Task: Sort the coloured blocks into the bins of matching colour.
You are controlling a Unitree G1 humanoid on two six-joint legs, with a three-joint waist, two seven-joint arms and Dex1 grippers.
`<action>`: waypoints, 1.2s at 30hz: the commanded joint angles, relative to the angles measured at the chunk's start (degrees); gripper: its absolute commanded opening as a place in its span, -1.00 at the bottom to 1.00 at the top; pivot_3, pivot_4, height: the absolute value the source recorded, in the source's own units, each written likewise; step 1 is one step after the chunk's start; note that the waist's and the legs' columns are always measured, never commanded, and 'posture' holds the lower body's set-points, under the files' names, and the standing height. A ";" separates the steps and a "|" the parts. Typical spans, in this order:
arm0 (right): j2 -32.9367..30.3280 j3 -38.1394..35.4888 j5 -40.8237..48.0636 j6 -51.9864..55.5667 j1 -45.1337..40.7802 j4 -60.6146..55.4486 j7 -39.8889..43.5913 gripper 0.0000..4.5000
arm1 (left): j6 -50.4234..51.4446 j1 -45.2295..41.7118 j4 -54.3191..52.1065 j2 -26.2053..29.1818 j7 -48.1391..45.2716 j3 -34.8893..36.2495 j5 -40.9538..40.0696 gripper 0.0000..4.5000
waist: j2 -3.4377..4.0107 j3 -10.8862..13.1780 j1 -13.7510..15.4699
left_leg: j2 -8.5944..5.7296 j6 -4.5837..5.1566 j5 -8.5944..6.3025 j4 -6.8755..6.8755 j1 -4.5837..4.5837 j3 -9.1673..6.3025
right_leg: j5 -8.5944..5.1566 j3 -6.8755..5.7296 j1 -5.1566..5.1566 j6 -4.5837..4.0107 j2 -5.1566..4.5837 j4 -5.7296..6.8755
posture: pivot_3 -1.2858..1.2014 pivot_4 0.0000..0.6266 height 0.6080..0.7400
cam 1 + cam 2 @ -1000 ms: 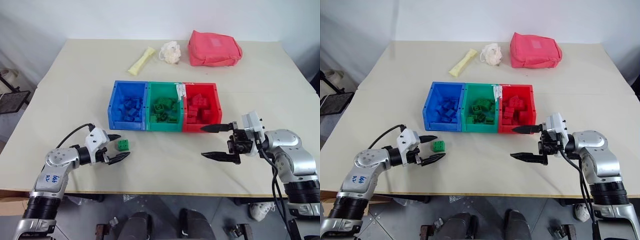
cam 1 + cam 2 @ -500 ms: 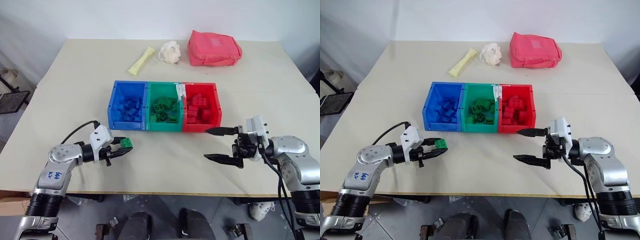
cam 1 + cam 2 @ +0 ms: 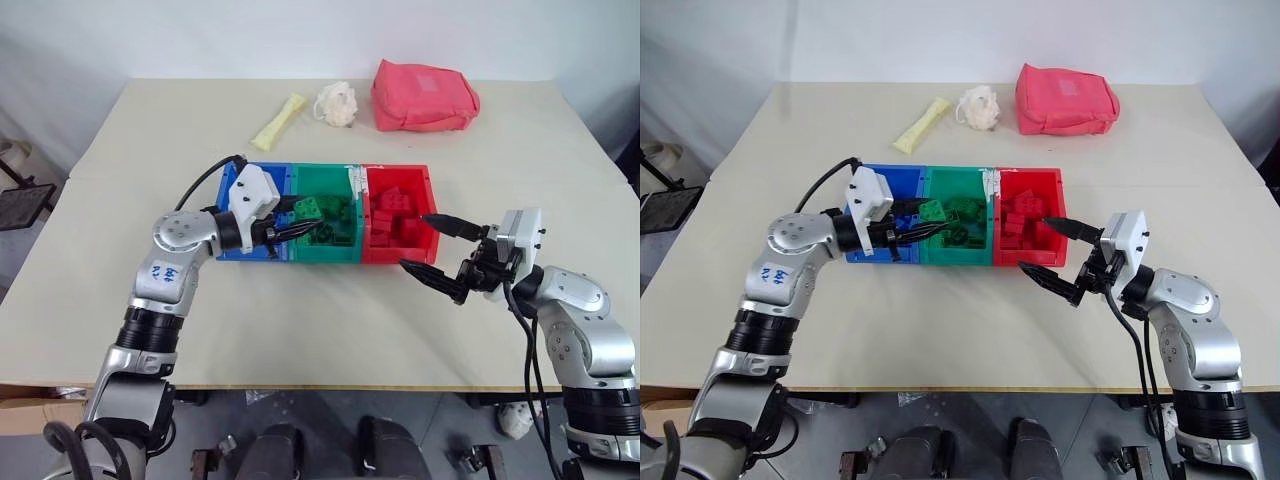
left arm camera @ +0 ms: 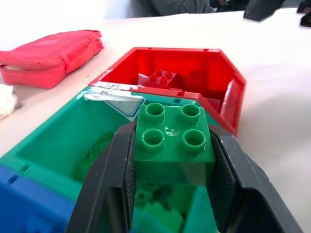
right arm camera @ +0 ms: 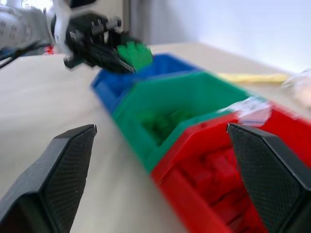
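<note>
Green block (image 4: 174, 143) clamped in left end effector (image 3: 300, 228) over green bin (image 3: 303, 247); right end effector (image 3: 431, 246) spread, empty.

Green four-stud block (image 4: 174, 141) studs-up, held above green bin (image 3: 331, 250)'s 9 o'clock edge; blue (image 3: 232, 190), red (image 3: 420, 180) bins alongside.

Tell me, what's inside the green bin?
The green bin has a pile of green blocks in it. The left hand holds one more green block above its edge. The blocks underneath the pile are covered, so I can't count them.
</note>
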 commanded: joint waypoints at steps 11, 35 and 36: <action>-1.29 -1.15 0.78 0.77 3.13 -8.98 -4.26 1.00 | -13.75 -14.82 24.17 -5.75 -4.47 -2.34 5.36 0.99 | -0.04 0.01 0.02 | -0.08 0.10 0.03 0.00 -0.04 0.07 | 0.07 0.01 0.00 0.12 -0.05 -0.06 | 0.03 -0.52 1.00; -11.86 3.70 -2.80 -3.84 -10.25 18.76 19.26 1.00 | 14.04 36.27 -31.79 18.21 -5.84 27.59 -16.76 0.99 | -0.05 0.02 -0.87 | 0.01 0.07 0.01 -0.02 -0.05 -0.40 | 0.05 0.31 0.16 0.08 -0.27 -0.23 | 0.03 -0.52 1.00; -12.42 4.03 -3.79 -4.91 -11.40 22.26 20.98 1.00 | 14.18 40.16 -31.73 18.41 -6.06 29.92 -17.08 0.99 | -0.04 0.02 -1.10 | 0.01 0.07 0.01 -0.02 -0.04 -0.37 | 0.05 0.33 0.15 0.07 -0.28 -0.25 | 0.03 -0.52 1.00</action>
